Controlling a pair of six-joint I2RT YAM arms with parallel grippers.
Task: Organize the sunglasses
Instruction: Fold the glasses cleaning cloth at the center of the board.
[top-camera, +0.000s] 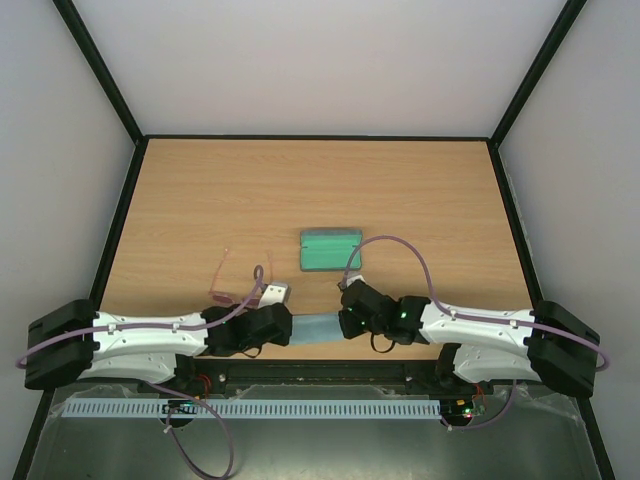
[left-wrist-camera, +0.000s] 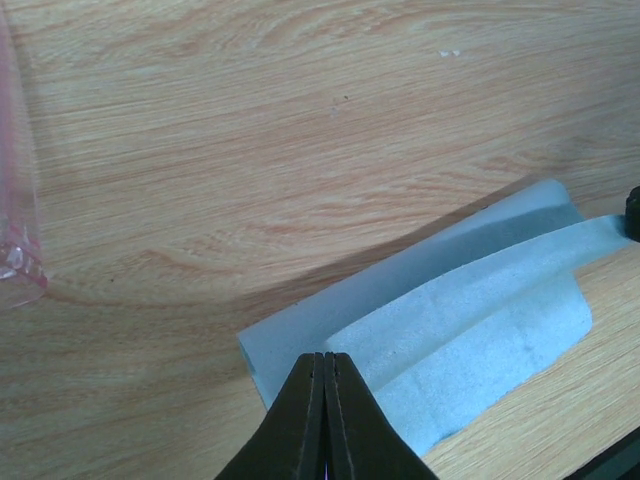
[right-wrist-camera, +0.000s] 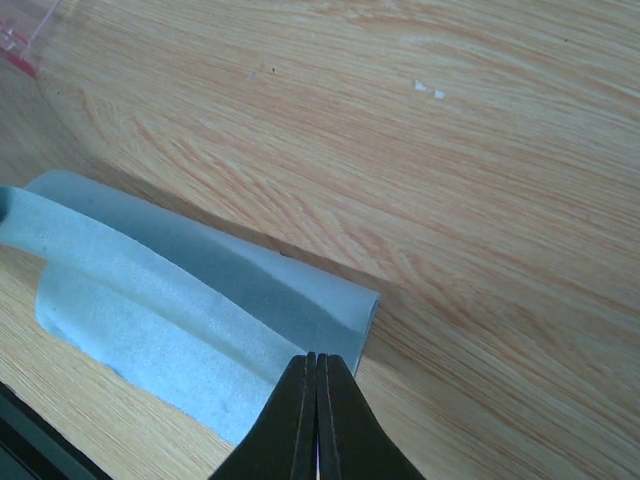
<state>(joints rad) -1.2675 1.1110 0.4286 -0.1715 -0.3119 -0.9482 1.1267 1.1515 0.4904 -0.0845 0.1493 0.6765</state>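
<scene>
Nearest, at the front edge of the table (top-camera: 300, 190), between the two arm bases: a light blue cloth (top-camera: 315, 328), lying as a long strip from left to right, doubled over along its length, the upper layer a little narrower than the lower one.

At the left end of the strip, the left gripper (left-wrist-camera: 323, 365). Jaws pressed fully together, no gap between the black fingertips, closed on the edge of the upper layer where the fold begins. Lower layer flat on the wood beside the tips.

At the right end, the right gripper (right-wrist-camera: 317, 365). Jaws together in the same way, pinched on the near corner of the cloth. Fold rounded and slightly raised just beyond the tips.

A little farther, left of the middle and just beyond the left wrist: the sunglasses (top-camera: 232, 295). On the bare wood, temple arms open and pointing toward the far side, thin pink frame toward the arms. Near the cloth but not touching it; free of both grippers. Only a pink translucent corner in each wrist view.

Farther still, near the middle of the table: an oblong case (top-camera: 330, 250), open, green lining upward, well apart from the sunglasses, nothing visible inside from above.
</scene>
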